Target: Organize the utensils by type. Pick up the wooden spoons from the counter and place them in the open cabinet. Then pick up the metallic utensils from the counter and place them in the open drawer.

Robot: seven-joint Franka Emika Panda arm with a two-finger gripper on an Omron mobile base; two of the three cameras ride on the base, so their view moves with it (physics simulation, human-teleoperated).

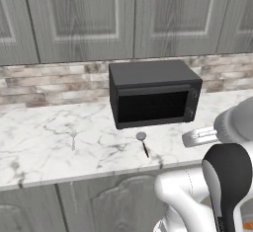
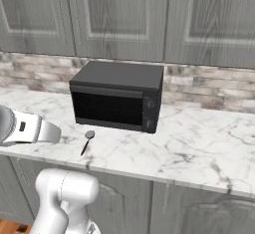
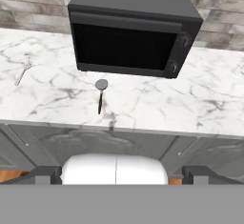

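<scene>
On the white marble counter [image 1: 44,147] a small silver fork [image 1: 73,139] lies at the left. A spoon with a round grey bowl and dark handle [image 1: 143,142] lies in front of the black oven [image 1: 153,96]. These metallic utensils also appear in the hand view, the fork [image 3: 22,73] far left and the spoon [image 3: 100,93] near the middle. My gripper [image 3: 122,176] hangs in front of the counter edge, back from the spoon, open, its fingertips [image 3: 44,175] wide apart with nothing between. The wooden spoons, open cabinet and open drawer are out of view.
Grey panelled wall cabinets [image 1: 84,14] hang shut above a brick backsplash [image 2: 209,86]. Shut grey cabinet doors [image 3: 119,144] run below the counter. My hand [image 2: 35,130] and white arm [image 1: 222,176] stand in front of the counter edge.
</scene>
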